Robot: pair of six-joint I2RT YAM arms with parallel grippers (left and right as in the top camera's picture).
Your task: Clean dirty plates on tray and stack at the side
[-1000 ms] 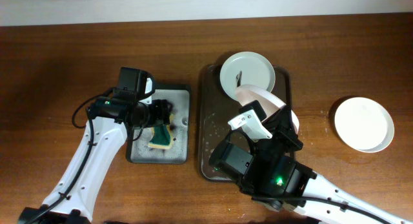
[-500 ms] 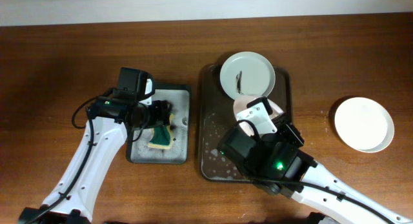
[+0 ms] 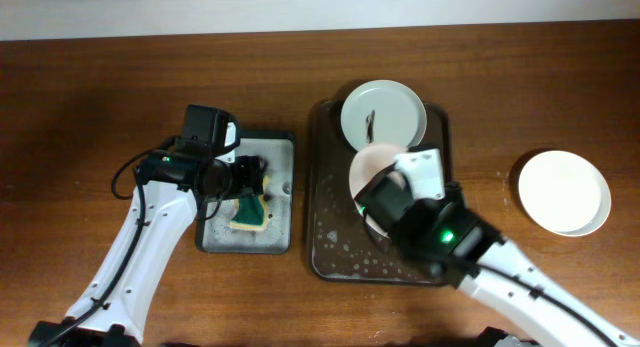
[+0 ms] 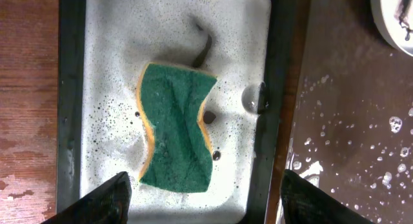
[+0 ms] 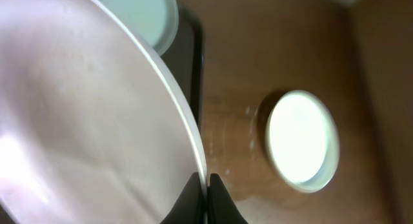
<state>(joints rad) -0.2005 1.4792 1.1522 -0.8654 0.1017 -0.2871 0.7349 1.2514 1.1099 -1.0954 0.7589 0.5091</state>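
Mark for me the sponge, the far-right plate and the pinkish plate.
sponge (image 4: 177, 127): left wrist view, green top face.
far-right plate (image 3: 563, 192): overhead view, its centre.
pinkish plate (image 5: 84, 121): right wrist view, inner face.

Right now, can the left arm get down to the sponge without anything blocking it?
Probably yes: the left gripper hangs open over the sponge in the grey tray, with nothing between them.
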